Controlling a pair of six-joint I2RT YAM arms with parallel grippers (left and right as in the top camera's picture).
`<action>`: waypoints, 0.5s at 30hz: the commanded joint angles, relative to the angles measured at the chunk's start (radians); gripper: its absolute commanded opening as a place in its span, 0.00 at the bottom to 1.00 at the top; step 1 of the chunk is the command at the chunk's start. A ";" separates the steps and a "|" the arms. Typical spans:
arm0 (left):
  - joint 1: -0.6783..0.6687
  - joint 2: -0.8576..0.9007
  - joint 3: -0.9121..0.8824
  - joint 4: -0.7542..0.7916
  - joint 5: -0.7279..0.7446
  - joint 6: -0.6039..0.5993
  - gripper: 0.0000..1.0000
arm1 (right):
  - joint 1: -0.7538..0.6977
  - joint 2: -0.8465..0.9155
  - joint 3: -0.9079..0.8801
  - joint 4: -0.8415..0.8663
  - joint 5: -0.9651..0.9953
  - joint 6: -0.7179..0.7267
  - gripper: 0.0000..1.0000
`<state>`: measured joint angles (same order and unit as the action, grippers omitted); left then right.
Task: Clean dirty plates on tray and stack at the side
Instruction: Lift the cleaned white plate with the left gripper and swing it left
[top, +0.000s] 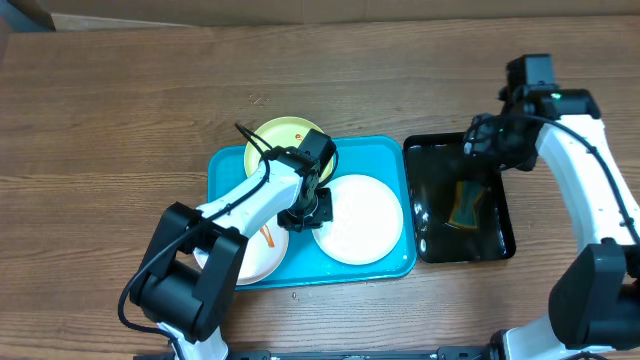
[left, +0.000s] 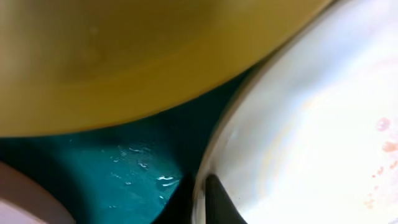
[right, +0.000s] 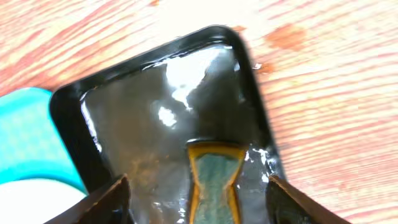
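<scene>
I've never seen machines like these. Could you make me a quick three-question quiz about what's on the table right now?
1. How many round shallow plates lie on the large turquoise plastic tray? A two, B three, C five.
2. True or false: the right tool hangs open over the yellow-and-green sponge in the narrow black tray.
3. Fill in: the left tool is pinching the rim of a ___ plate.
Key: 1 B. 2 true. 3 white plate.
</scene>
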<state>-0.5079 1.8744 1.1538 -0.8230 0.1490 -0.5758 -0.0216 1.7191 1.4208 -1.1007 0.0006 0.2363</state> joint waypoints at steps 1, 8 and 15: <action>0.002 0.023 0.007 0.000 0.012 0.034 0.04 | -0.047 -0.023 0.016 -0.010 0.006 0.005 0.72; 0.005 0.021 0.123 -0.135 -0.077 0.108 0.04 | -0.165 -0.023 0.016 -0.010 -0.015 0.034 0.82; 0.005 0.021 0.270 -0.235 -0.186 0.141 0.04 | -0.235 -0.023 0.016 -0.038 -0.024 0.034 0.91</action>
<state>-0.5079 1.8824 1.3594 -1.0435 0.0456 -0.4702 -0.2470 1.7191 1.4208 -1.1347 -0.0116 0.2638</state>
